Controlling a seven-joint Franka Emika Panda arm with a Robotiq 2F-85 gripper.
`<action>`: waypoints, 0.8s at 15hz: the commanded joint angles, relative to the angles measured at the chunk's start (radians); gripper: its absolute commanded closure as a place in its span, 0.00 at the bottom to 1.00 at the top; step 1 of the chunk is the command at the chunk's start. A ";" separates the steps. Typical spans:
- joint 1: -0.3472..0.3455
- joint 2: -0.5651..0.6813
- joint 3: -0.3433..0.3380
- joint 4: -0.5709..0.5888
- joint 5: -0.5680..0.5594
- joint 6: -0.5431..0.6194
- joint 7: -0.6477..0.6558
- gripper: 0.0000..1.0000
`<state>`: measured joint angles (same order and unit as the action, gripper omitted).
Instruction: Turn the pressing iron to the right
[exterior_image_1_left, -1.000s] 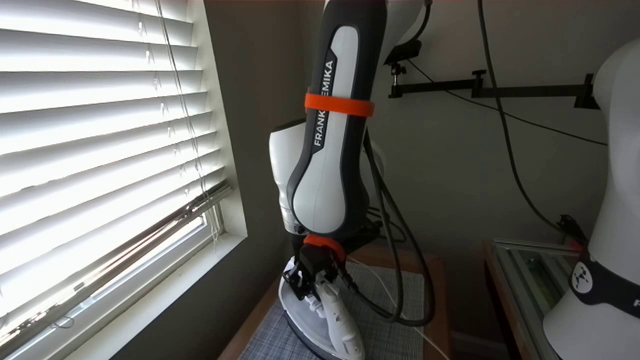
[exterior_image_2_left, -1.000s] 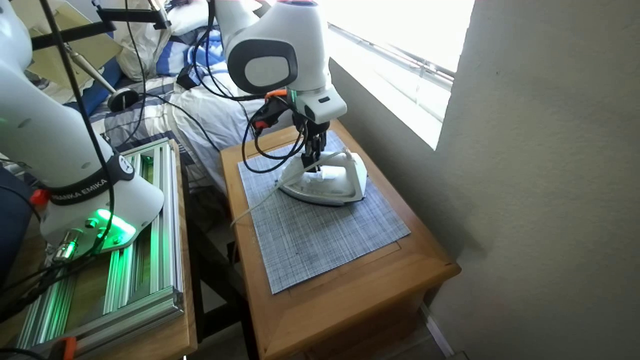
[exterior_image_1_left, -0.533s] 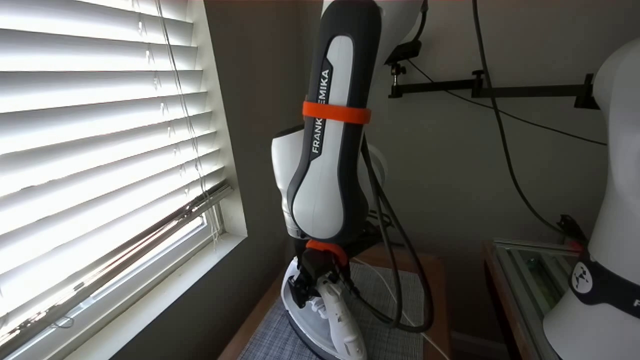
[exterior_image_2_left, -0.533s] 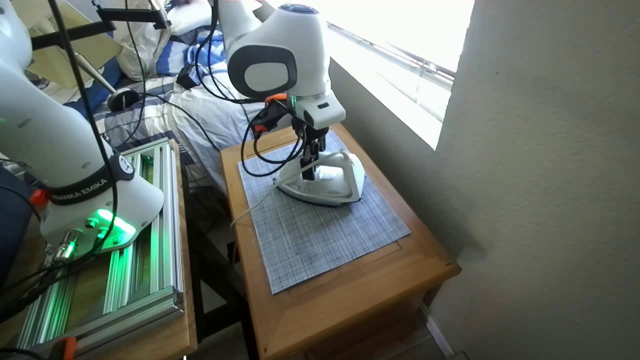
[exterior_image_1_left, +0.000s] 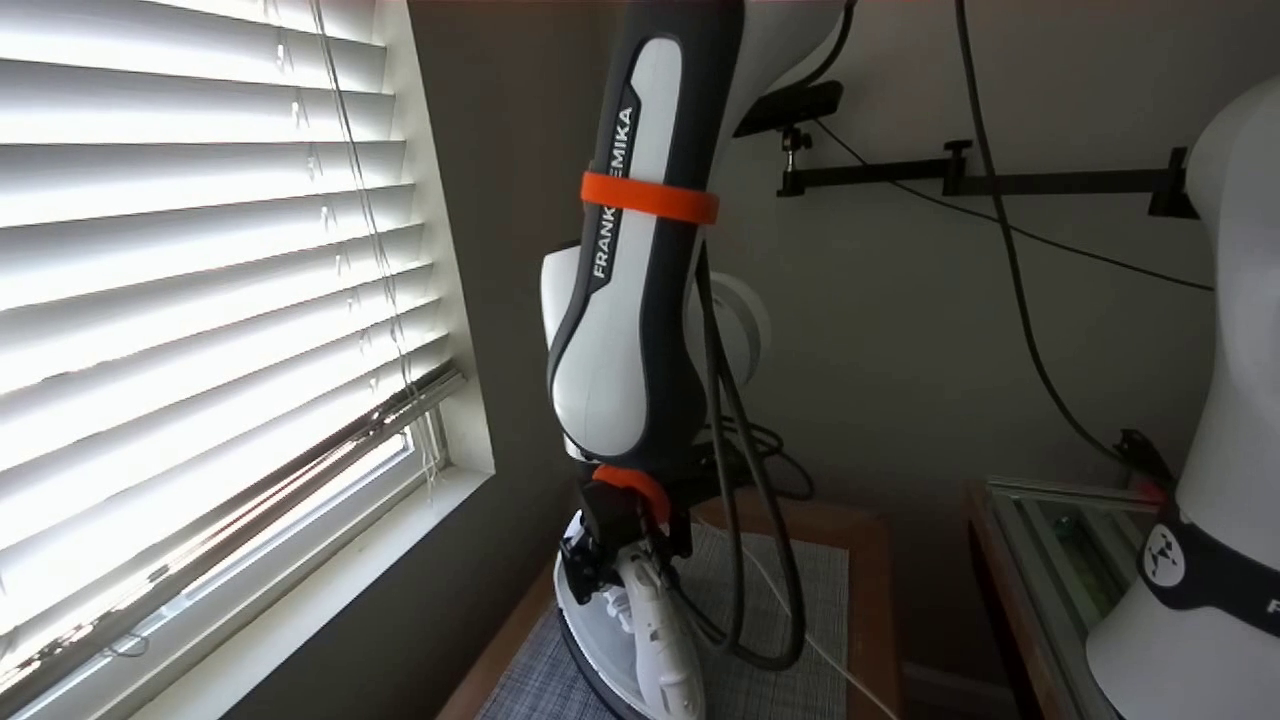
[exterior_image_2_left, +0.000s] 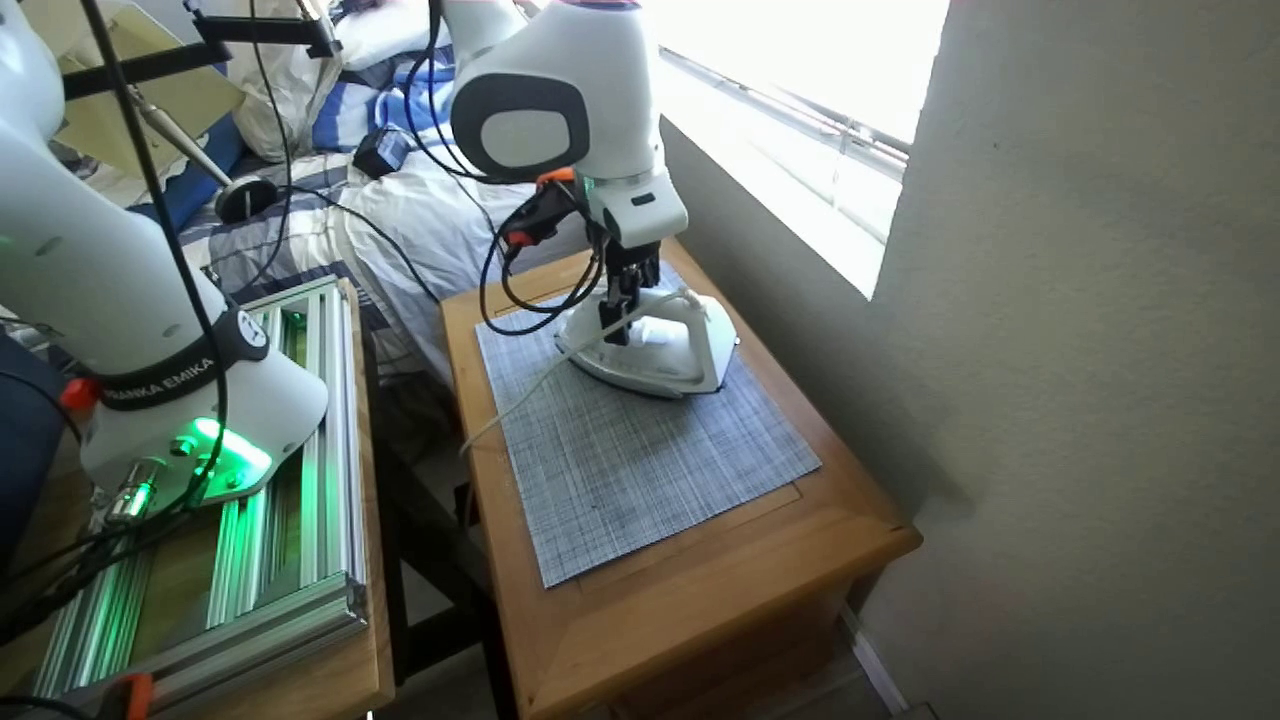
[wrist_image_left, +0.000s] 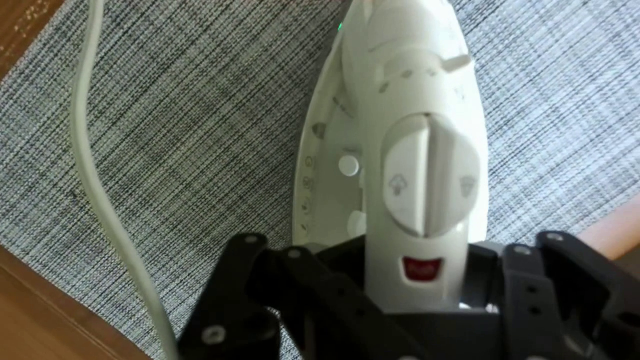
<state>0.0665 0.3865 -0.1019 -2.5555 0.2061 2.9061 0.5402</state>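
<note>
Wrist hanging nearly upright, the arm (exterior_image_2_left: 612, 110) reaches down over the far part of the wooden table (exterior_image_2_left: 700, 572), its gripper (wrist_image_left: 417, 272) pinching the handle (wrist_image_left: 400, 255) of the pressing iron (exterior_image_2_left: 665, 367), which, nose left in an exterior view, is at the far half of the grey mat (exterior_image_2_left: 640, 470), touching or slightly raised, I cannot tell.

1 grey woven mat (exterior_image_2_left: 640, 490) lies flat across the top of the wooden table (exterior_image_2_left: 730, 590).

Pressing iron (exterior_image_2_left: 668, 364) white, red patch (wrist_image_left: 422, 269). Jaws black. Mat (exterior_image_2_left: 650, 480) grey, fine dark crosshatch. Bench (exterior_image_2_left: 720, 600) orange-brown. Arm (exterior_image_1_left: 603, 385) white and charcoal, orange band (exterior_image_1_left: 650, 197).
</note>
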 joint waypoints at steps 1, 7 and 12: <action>-0.014 -0.113 0.012 -0.018 0.088 -0.099 0.027 1.00; -0.020 -0.160 -0.014 -0.032 0.165 -0.214 0.218 1.00; -0.029 -0.142 -0.024 -0.050 0.195 -0.180 0.391 1.00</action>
<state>0.0462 0.2968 -0.1219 -2.5745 0.3705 2.7284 0.8414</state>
